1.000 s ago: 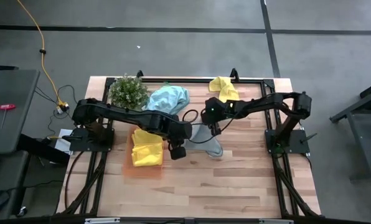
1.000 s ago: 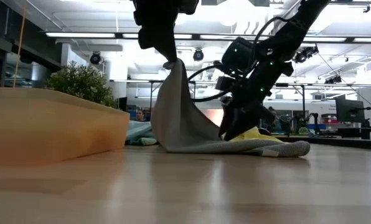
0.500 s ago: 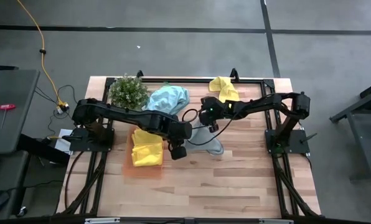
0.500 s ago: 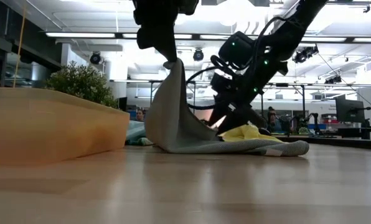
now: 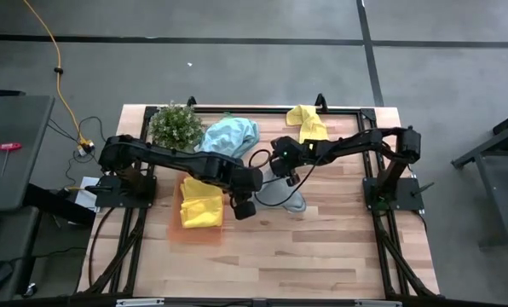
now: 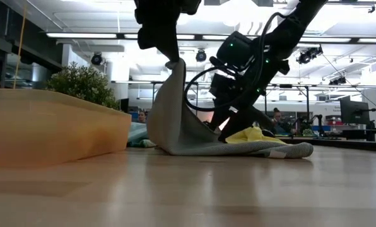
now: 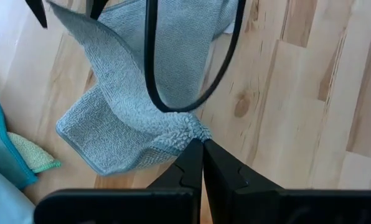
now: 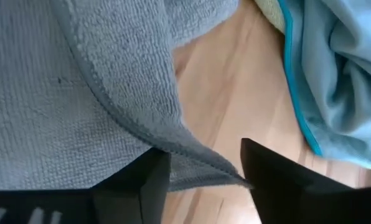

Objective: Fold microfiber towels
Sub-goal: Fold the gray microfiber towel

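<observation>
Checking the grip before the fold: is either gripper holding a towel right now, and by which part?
The left gripper pinches the grey towel by a corner, lifted off the table. The right gripper is open astride an edge of it, holding nothing.

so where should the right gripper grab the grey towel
Probably at the hemmed edge that crosses between the right gripper's open fingers, coming in from the far side of the grey towel. The left gripper is shut on one corner and holds it up, so the cloth hangs as a sloped sheet and that edge stands clear of the table.
</observation>
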`<state>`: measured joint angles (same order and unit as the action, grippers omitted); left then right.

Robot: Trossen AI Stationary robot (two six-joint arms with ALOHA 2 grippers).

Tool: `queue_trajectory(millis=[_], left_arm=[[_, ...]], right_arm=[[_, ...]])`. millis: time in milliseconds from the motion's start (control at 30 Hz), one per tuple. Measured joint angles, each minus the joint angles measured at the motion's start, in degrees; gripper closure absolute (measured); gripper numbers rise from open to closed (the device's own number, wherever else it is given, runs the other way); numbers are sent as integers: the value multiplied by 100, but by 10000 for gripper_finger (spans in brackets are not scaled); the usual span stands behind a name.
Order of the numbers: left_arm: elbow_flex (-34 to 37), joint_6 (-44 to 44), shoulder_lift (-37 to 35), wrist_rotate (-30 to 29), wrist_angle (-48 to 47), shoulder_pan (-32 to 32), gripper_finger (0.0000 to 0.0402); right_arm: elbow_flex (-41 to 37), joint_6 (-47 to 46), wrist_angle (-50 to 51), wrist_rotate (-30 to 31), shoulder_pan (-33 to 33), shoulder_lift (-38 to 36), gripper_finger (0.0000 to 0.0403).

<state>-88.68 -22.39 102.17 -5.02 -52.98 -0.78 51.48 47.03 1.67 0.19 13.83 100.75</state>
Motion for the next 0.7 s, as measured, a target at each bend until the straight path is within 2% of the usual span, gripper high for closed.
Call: queue_trajectory(millis=[100, 267, 300, 500, 700], left_arm=[[0, 0, 0, 0, -17, -2, 401], [0, 78, -4, 0, -86, -2, 401], [0, 139, -19, -2, -151, -2, 401], [2, 568, -219, -43, -494, 69, 401], [-4, 904, -679, -594, -651, 332, 401]], right_arm=[[0, -75, 8, 153, -92, -2, 255], [95, -644, 473, 776, -215, -49, 379], [187, -871, 672, 821, -224, -79, 390], [742, -1792, 2010, 991, -221, -619, 400], [929, -2738, 3260, 1083, -225, -1952, 402]])
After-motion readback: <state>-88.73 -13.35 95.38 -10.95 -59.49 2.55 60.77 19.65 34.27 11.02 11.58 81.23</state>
